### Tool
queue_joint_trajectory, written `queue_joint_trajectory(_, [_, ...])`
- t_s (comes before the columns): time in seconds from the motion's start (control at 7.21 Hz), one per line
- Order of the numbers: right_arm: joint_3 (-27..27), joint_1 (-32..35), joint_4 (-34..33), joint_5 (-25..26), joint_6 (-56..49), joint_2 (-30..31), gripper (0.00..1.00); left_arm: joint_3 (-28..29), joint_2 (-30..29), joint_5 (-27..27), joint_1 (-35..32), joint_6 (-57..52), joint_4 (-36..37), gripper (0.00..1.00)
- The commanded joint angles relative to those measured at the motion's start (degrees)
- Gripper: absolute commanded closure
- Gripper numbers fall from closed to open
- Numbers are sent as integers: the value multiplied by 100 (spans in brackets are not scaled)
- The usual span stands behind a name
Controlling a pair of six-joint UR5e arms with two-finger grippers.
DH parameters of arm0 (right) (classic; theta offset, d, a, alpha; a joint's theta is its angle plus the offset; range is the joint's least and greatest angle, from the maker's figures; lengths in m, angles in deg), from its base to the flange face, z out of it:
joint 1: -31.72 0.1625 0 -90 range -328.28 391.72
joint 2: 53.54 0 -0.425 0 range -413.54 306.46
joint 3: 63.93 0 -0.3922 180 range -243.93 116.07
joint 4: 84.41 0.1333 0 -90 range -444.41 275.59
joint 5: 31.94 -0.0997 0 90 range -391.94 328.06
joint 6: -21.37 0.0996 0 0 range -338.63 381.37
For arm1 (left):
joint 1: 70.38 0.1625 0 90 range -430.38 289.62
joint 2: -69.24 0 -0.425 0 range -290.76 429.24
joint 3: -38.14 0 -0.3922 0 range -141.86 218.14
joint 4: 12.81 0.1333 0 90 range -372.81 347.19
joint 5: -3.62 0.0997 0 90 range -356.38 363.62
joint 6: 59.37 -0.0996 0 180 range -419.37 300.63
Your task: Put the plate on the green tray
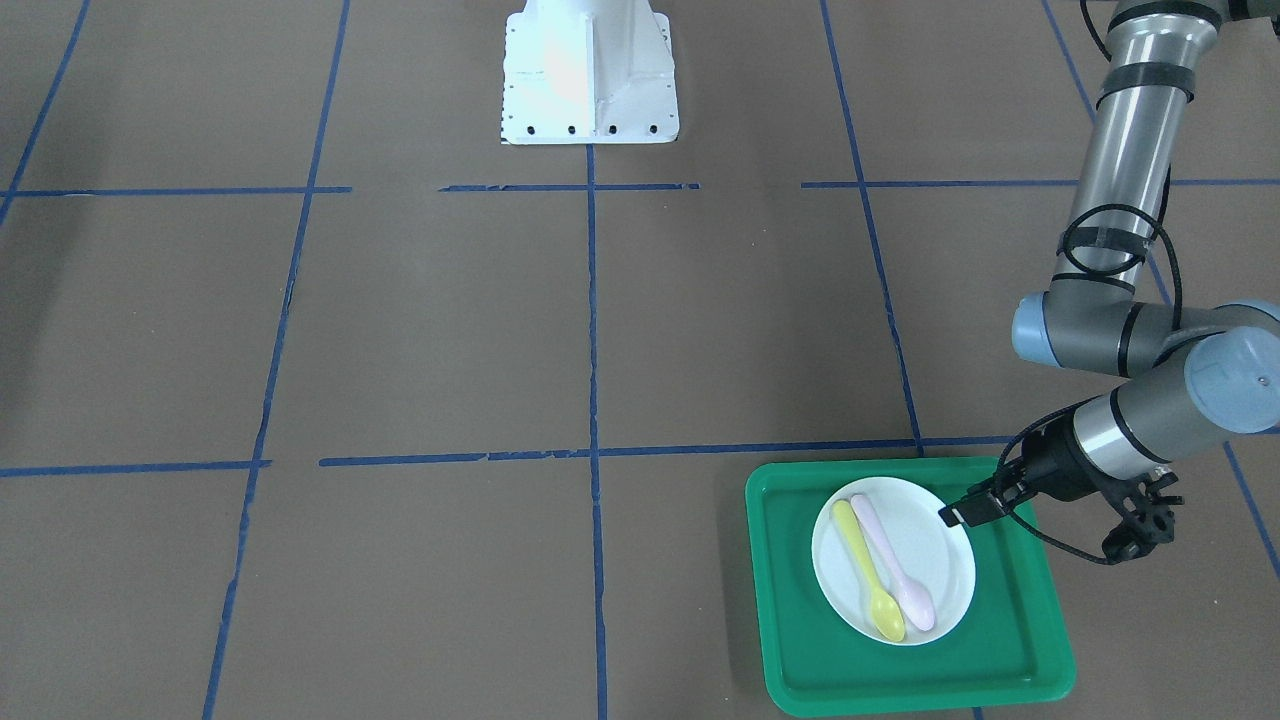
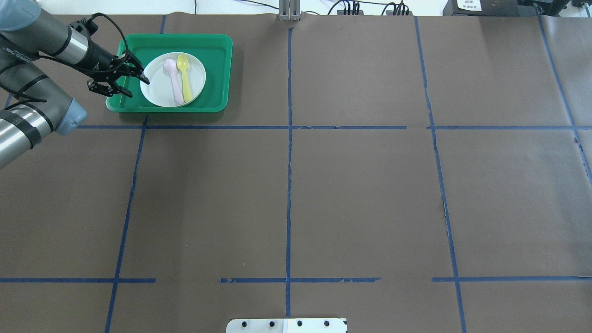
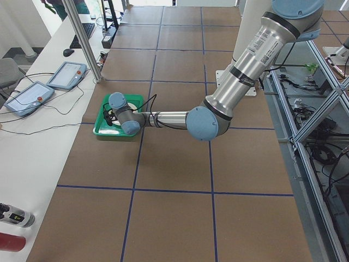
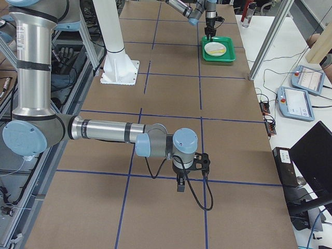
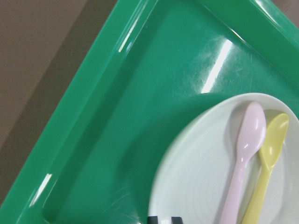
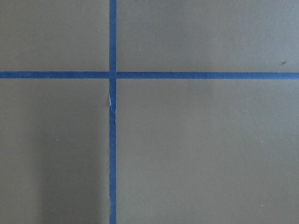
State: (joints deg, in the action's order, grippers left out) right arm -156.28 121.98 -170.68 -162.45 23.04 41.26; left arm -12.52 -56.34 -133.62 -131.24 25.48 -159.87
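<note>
My left claw [image 2: 141, 78] reaches in low, wrist nearly flat, tips at the white plate's [image 2: 157, 88] 9 o'clock rim, and I'm not pinching it. The plate's lying in the green tray [image 2: 217, 69], with a pink spoon [image 2: 175, 83] and a yellow spoon [image 2: 185, 78] on it.

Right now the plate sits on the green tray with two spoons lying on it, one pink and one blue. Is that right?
Not quite: the second spoon is yellow, not blue. The overhead exterior view shows the plate on the green tray with a pink spoon and a yellow spoon lying on it.
</note>
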Motion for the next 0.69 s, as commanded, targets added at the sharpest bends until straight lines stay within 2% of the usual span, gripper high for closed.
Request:
queue_joint_trajectory(0.0, [-2,0,5,0,0,4,0,-67,25,-57,-136,-30,1,0])
queue_joint_trajectory(0.14, [-2,0,-4,0,0,4,0,-337,147,-57,-233,-74,19,0])
queue_joint_trajectory(0.42, [-2,0,5,0,0,-5,0,-1415,787,-319,-435,-179,351,0])
queue_joint_trajectory(0.55, [-2,0,-4,0,0,4,0,-2021,1164,-347,-558,-571,596,0])
